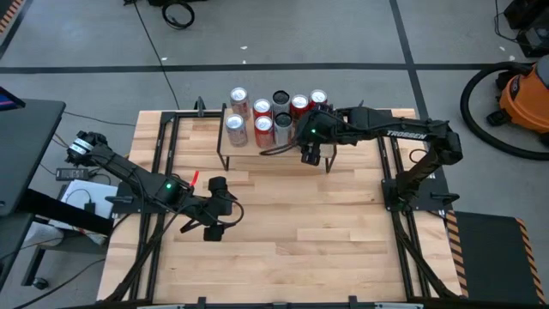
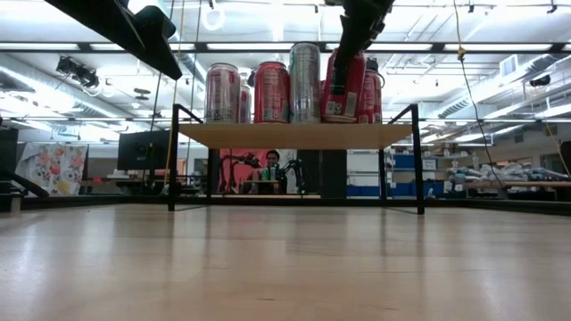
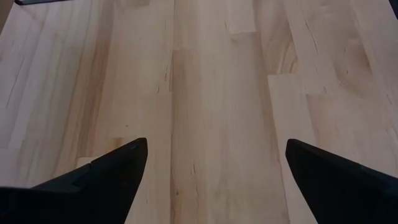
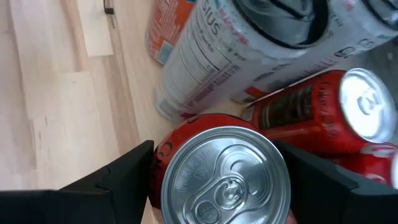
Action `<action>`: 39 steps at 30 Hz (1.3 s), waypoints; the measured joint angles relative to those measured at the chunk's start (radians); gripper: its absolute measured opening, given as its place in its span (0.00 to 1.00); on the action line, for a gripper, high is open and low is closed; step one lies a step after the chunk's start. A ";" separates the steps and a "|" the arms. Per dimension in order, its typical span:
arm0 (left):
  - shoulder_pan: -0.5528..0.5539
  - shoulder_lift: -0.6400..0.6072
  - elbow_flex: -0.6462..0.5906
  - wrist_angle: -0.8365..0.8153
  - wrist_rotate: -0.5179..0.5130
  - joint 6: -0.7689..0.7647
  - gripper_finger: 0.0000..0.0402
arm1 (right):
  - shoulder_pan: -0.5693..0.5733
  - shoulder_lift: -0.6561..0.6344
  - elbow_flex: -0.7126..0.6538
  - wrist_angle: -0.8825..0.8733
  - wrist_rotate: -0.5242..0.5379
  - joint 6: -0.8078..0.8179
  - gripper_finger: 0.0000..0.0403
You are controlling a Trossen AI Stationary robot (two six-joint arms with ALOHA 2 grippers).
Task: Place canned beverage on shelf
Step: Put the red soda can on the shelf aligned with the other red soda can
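L arm parked at table's 8 o'clock, out of the way. Left gripper (image 1: 214,219) hangs over bare table (image 1: 326,240), fingers wide apart, nothing between them. L wrist view confirms: only wood planks past both fingertips.

Shelf (image 2: 294,135) sits at 12 o'clock, far edge of table. On it, L to R in high view: silver-top cans (image 1: 237,118), red cans at center, two dark-top cans (image 1: 281,99), then more red toward R end. Cans are bunched tight, probably to leave room for more.

R arm reaches in from 3 o'clock. Right gripper (image 1: 313,146) at shelf's R front corner. R wrist view: red can (image 4: 227,177) upright between the two fingers (image 4: 118,177), lid facing camera, fingers flanking both sides. Looks clamped on it or just about to let go; contact itself not clear. Judgement: can is at or on the shelf, set at the open R end because other spots are taken.

View diffs: high view hides this can under the gripper. Low view shows can (image 2: 343,85) with its base level with the plank, gripper coming from above. Wrist view shows the tall white can standing upright just beside it.
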 joint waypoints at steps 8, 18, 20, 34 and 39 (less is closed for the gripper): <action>0.000 0.000 0.000 0.000 0.000 0.002 0.98 | -0.017 0.000 -0.041 0.070 -0.012 -0.021 0.77; 0.000 0.000 0.000 0.000 -0.003 0.003 0.98 | -0.020 0.000 -0.042 0.094 -0.013 -0.030 0.77; 0.000 0.000 0.000 0.000 -0.003 0.004 0.98 | -0.020 0.000 -0.042 0.094 -0.012 -0.030 0.77; 0.000 0.000 0.000 0.000 -0.002 0.005 0.98 | -0.024 0.000 -0.042 0.077 -0.012 -0.028 0.78; 0.000 0.000 0.000 0.000 -0.002 0.005 0.98 | -0.024 0.000 -0.042 0.078 -0.013 -0.026 0.86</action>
